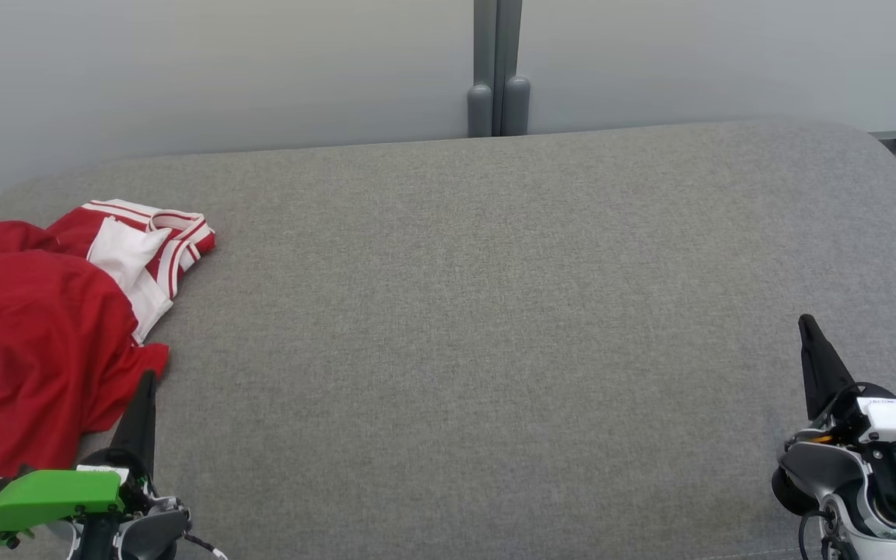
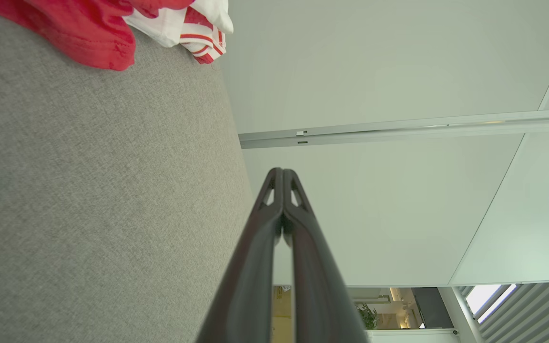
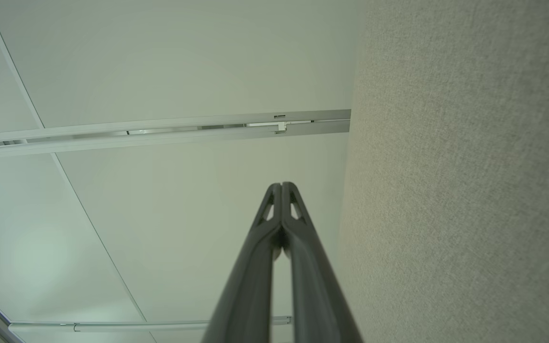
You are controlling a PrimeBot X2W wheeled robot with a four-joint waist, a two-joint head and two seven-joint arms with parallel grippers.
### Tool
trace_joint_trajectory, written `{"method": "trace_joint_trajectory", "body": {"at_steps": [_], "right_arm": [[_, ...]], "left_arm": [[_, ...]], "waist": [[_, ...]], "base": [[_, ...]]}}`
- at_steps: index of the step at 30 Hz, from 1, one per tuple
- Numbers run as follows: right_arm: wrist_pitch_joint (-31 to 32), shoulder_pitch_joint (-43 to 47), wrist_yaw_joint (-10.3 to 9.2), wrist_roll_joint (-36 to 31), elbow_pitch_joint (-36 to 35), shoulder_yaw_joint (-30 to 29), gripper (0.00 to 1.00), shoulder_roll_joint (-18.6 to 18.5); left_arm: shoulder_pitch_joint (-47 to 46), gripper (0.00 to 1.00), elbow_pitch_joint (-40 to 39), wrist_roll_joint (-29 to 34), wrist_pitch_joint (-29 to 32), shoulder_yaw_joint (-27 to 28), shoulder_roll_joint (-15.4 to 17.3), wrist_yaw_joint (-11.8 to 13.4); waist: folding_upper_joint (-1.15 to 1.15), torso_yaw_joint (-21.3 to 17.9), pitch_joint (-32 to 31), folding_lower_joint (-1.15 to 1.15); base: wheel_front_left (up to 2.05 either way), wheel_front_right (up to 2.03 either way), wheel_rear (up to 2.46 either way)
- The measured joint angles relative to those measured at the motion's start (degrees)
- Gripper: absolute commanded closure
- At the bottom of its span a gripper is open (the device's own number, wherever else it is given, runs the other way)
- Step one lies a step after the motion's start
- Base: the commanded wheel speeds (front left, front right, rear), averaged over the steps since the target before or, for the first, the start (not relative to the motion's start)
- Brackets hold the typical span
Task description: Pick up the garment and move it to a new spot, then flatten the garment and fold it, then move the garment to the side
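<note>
Left gripper just beside garment

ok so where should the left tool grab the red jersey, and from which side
Grip the loose red corner of the jersey that juts onto the grey cushion, just ahead of the left tool. Come in low from the bare cushion side: that flap lies thin at the heap's edge, while the middle is bunched thick. The tool is shut, so open it first.
</note>
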Motion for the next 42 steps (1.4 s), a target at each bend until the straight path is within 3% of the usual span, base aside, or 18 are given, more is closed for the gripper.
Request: {"method": "trace_joint_trajectory", "body": {"at_steps": [24,25,33,42], "right_arm": [[0.0,0.0,0.00,0.0,0.0,0.0,1.00,0.0],[0.0,0.0,0.00,0.0,0.0,0.0,0.00,0.0],[-0.8,2.1,-0.23,-1.2,1.5,0.4,0.00,0.6],[-2.5,2.1,-0.47,-6.7,1.0,3.4,0.00,-2.7]], "left_arm": [[0.0,1.00,0.0,0.0,0.0,0.0,0.0,0.0],[0.0,0.00,0.0,0.0,0.0,0.0,0.0,0.0],[1.9,0.00,1.8,0.7,-0.4,-0.5,-0.5,0.1],[1.9,0.00,1.7,5.1,-2.7,-1.3,0.3,0.1]], "waist": [[0.00,0.0,0.0,0.00],[0.00,0.0,0.0,0.00],[0.00,0.0,0.0,0.00],[0.00,0.0,0.0,0.00]], "base": [[0.00,0.00,0.00],[0.00,0.00,0.00],[0.00,0.00,0.00],[0.00,0.00,0.00]]}}
